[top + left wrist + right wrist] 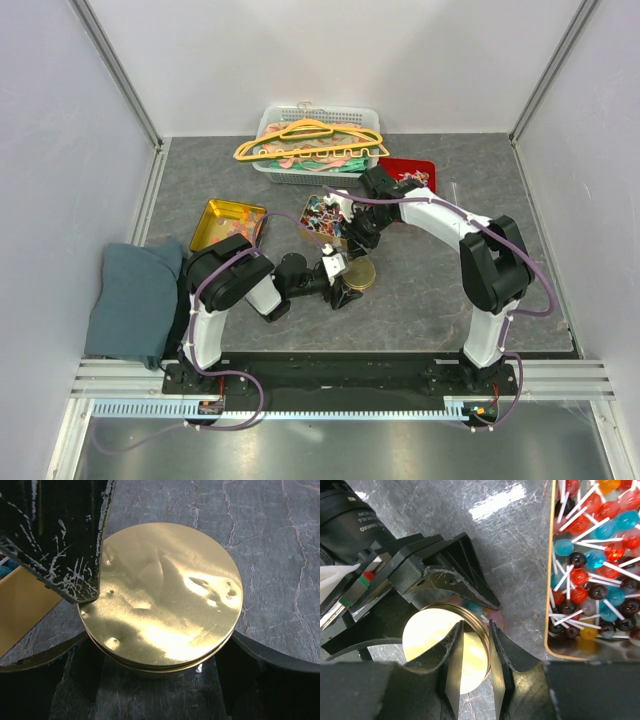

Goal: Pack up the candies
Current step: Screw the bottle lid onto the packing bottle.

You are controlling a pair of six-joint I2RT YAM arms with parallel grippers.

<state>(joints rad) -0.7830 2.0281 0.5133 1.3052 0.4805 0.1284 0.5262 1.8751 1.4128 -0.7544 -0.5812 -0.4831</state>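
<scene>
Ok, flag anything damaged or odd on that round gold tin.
The round gold lid is dented: small pits near its right edge and lower left, and creases across the middle.

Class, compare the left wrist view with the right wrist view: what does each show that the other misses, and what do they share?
Only the left wrist view shows the whole dented gold top of the round tin. Only the right wrist view shows the lollipops heaped with white sticks, and the black left arm. Both show the round tin, a finger of the right tool at its rim, and the grey table.
</scene>
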